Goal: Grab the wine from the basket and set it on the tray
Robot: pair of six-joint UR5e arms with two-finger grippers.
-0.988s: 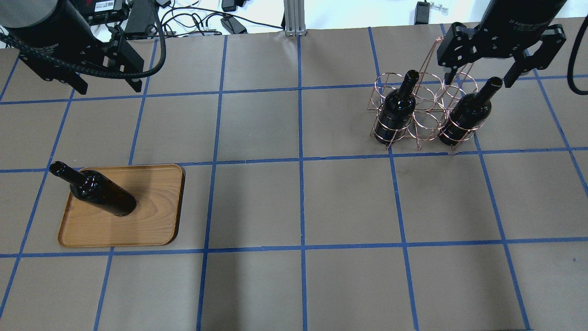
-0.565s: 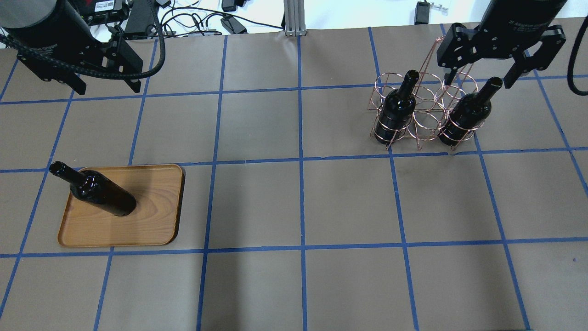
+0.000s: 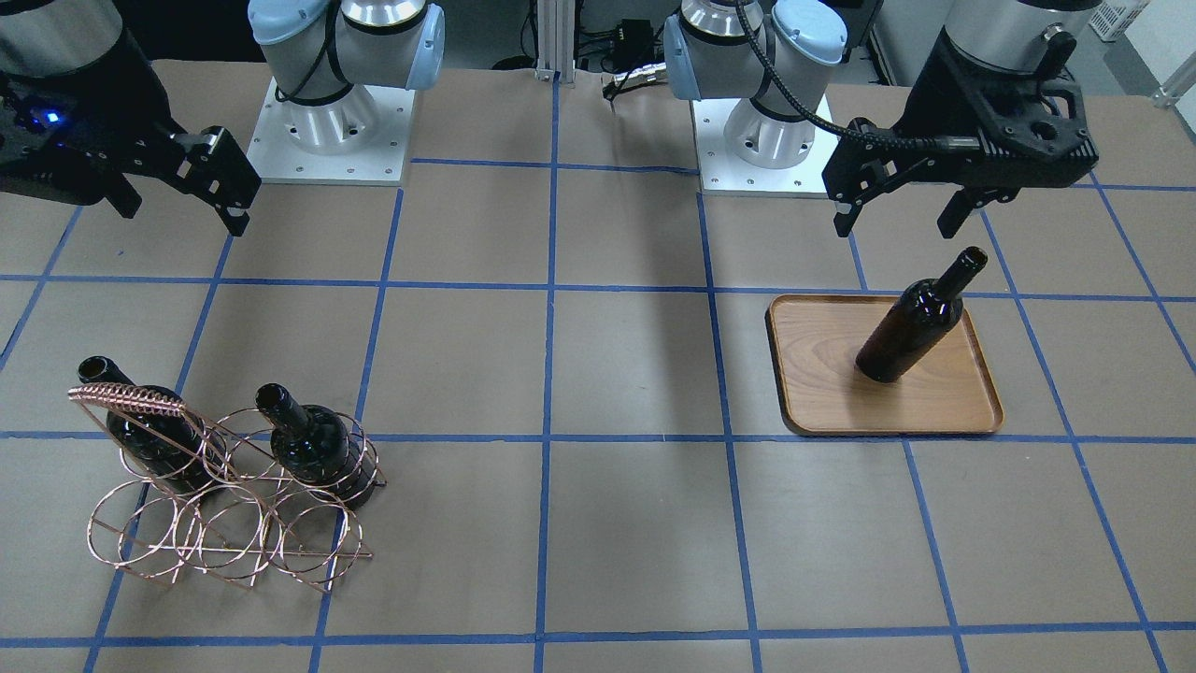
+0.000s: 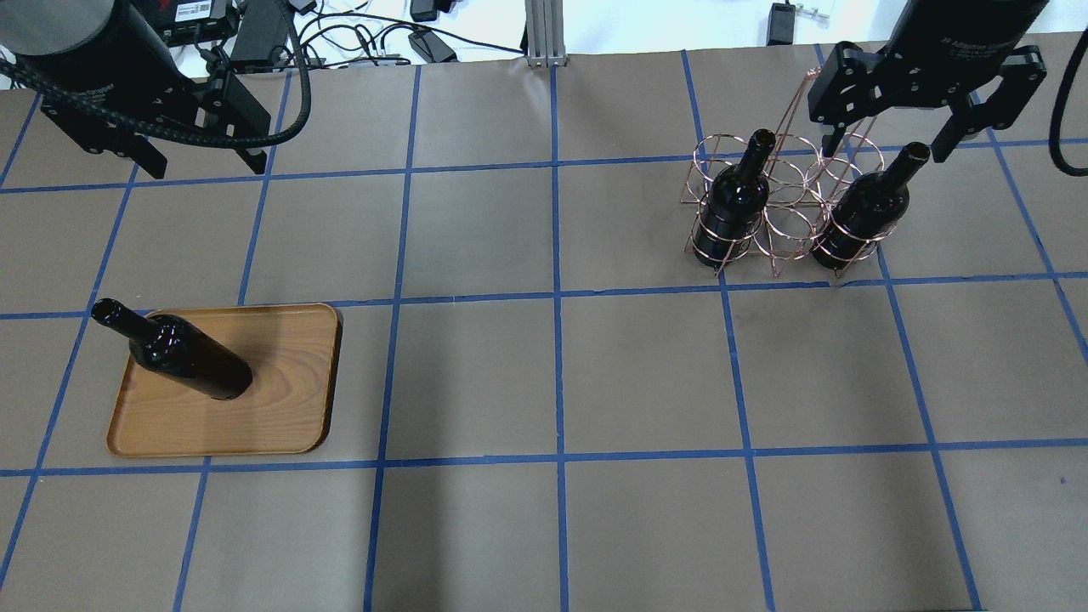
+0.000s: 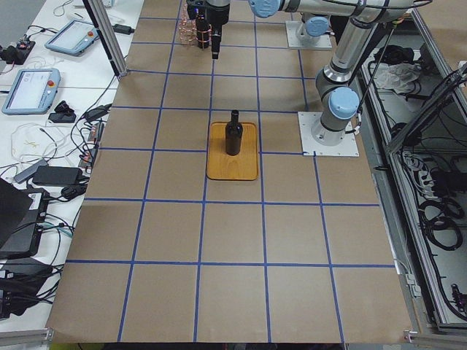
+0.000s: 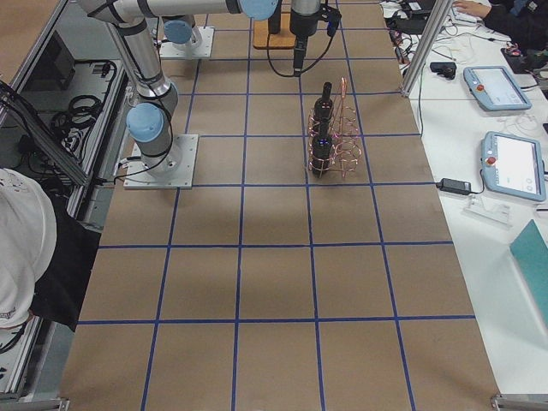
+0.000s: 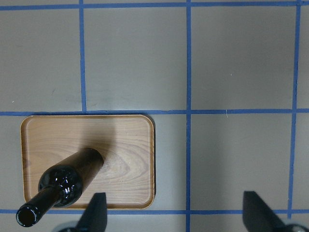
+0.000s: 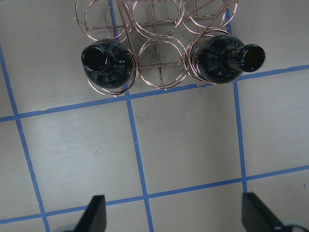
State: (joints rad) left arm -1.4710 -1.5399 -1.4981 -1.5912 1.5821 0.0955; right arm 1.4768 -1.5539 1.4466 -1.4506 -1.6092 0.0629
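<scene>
Bottle feel: glass, so I'd guess heavy for its size, totally stiff, slick and glossy, and done for if it got dropped or knocked.
Where to grab: I'd go for the narrow neck just under the mouth. It's the only part sticking clear of the wire rings, and a straight-up pull looks like the way out.
Right claw: fingers were spread wide with nothing in them, hanging well above the table.
Basket bottles: the first basket bottle and second basket bottle both stood upright in the basket, with an empty ring between them.
Versus right claw: both were below it and out past the fingertips, each roughly in line with one finger. Neither was between the fingers.
Left claw: also spread apart and empty.
Tray bottle: stood upright on the tray, below the left claw and just outside one finger.
Watch out: the basket looked like light wire, so I reckon it could snag and ride up with a bottle.
</scene>
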